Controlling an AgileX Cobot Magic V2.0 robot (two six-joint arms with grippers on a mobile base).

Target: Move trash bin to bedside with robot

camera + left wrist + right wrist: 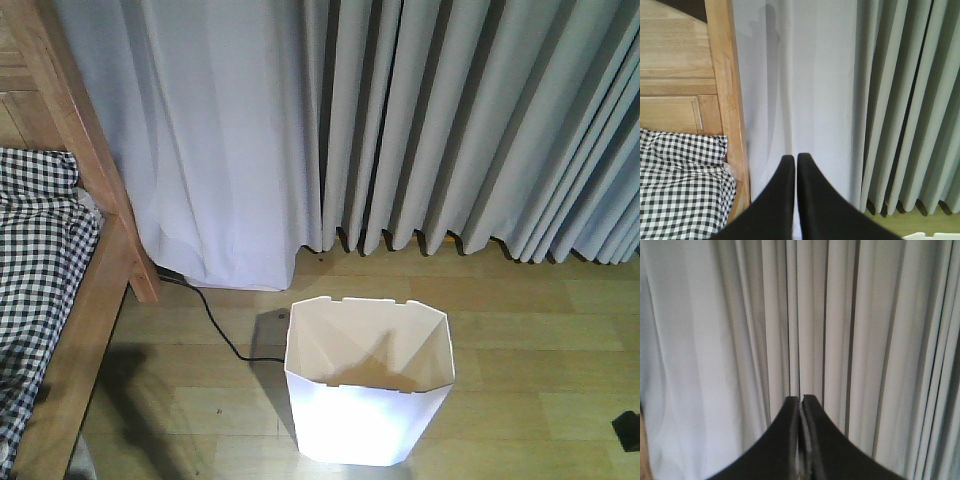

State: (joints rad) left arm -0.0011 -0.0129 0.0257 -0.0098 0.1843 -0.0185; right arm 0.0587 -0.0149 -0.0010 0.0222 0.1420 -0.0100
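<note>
Trash bin (368,385) standing low in the middle of the front frame, bed (75,300) running down the left edge.

Wood floor (540,340) is separating bin and bed frame, and a black cable (215,320) is lying between them, so a bin being pushed leftward is probably risking snagging on it and tipping. Both tools are pointing at the grey curtain (450,120), holding and touching nothing: the left gripper (795,159) is showing its tips pressed almost together, the right gripper (801,399) likewise, though a thin slit may be remaining. Neither one is reaching toward the bin's notched rim.
</note>
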